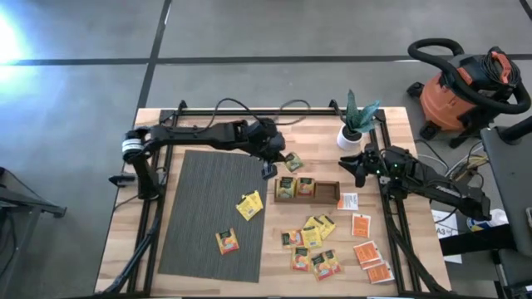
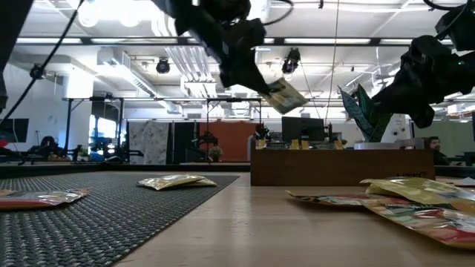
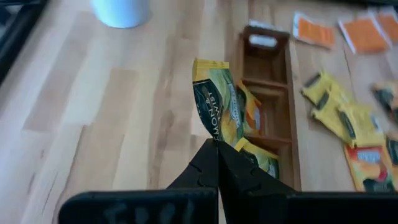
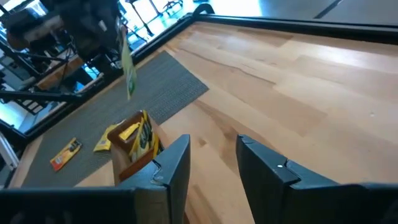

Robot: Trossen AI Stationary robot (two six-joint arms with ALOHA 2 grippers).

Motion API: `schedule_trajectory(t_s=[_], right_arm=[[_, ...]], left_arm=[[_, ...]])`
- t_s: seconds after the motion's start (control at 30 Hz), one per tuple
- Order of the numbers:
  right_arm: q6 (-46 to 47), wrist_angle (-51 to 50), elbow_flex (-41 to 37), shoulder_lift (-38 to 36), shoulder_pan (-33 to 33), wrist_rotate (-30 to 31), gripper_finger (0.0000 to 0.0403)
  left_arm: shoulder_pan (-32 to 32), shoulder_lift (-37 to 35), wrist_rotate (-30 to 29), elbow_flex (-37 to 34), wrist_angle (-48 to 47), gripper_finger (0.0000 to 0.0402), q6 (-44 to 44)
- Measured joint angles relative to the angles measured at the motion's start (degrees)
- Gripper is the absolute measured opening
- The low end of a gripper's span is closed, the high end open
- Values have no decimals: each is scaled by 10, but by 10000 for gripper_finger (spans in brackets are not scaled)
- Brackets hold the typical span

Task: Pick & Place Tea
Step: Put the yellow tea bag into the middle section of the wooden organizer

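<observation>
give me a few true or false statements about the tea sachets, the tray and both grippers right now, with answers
1. The left gripper is shut on a yellow sachet, held in the air. True.
2. The wooden tray is empty. False: it already holds sachets at its left end.
3. The right gripper is open and holds nothing. True.
4. No sachets lie on the grey mat. False: three lie on it, two yellow ones and an orange one.
5. The potted plant stands on the mat. False: it stands on bare wood behind the tray.
</observation>
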Motion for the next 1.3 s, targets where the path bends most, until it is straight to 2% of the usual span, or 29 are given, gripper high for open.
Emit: schedule_trajectory(t_s=[0.23, 0.4, 0.77, 1.03, 1.3], right_arm=[[0, 0, -1, 0, 0, 1, 121], [0, 0, -1, 0, 0, 1, 126], [0, 0, -1, 0, 0, 0, 128], [0, 0, -1, 0, 0, 0, 118], [0, 0, -1, 0, 0, 0, 127]], left_arm=[[-32, 98, -5, 155, -206, 0, 123], [-44, 141, -6, 201, -272, 0, 166], [-45, 146, -1, 202, -292, 0, 179], [-45, 146, 17, 174, -291, 0, 168], [-45, 146, 36, 157, -293, 0, 148]])
